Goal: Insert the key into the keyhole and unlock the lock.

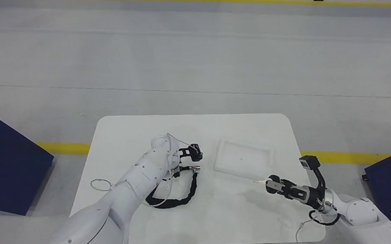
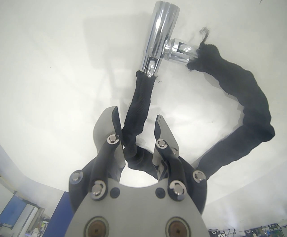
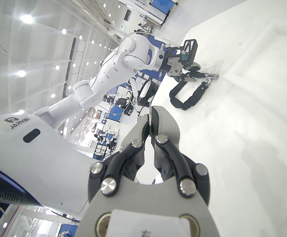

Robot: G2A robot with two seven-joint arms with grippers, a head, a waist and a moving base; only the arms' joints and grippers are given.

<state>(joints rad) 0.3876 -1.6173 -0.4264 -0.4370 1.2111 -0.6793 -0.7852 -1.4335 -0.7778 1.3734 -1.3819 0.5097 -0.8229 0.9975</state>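
Pinching the key point(image 3: 148, 121) in my closed right gripper point(image 3: 151, 112), I see the lock point(image 3: 211, 76) well apart, by my left gripper point(image 2: 137, 112), which stands open astride its black sleeve point(image 2: 246, 89). The cylinder's long axis seems to point the keyhole point(image 3: 216, 77) roughly my way.

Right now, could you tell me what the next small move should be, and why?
Probably close the left gripper on the black sleeve: it hangs open astride the sleeve just behind the chrome lock, while the right gripper, farther off, pinches the key.
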